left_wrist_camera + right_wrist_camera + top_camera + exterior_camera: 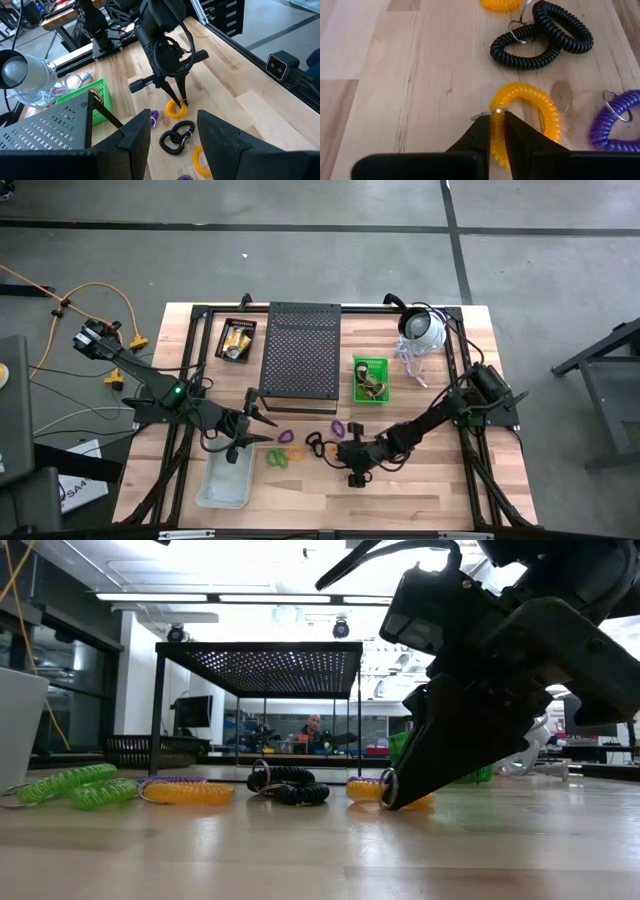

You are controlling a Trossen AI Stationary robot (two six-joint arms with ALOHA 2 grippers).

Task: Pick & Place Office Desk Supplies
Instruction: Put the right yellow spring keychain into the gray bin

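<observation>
Jaws pinching ribbed orange coil loop (522, 122), pale wood tabletop (410, 90)

Orange coil loop (525, 117) flat on wood table, metal ring at one edge, pinched there between dark fingertips. Two linked black coils (545, 35) just beyond, lying flat. Purple coil (615, 125) beside orange one, apart. Second orange coil (190, 792) and green coils (75, 785) further along the table.

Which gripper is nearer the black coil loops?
The right. The right gripper is down at the table, closed on an orange coil loop right beside the black coil loops. The left gripper hangs open farther off, above the clear tray.
</observation>
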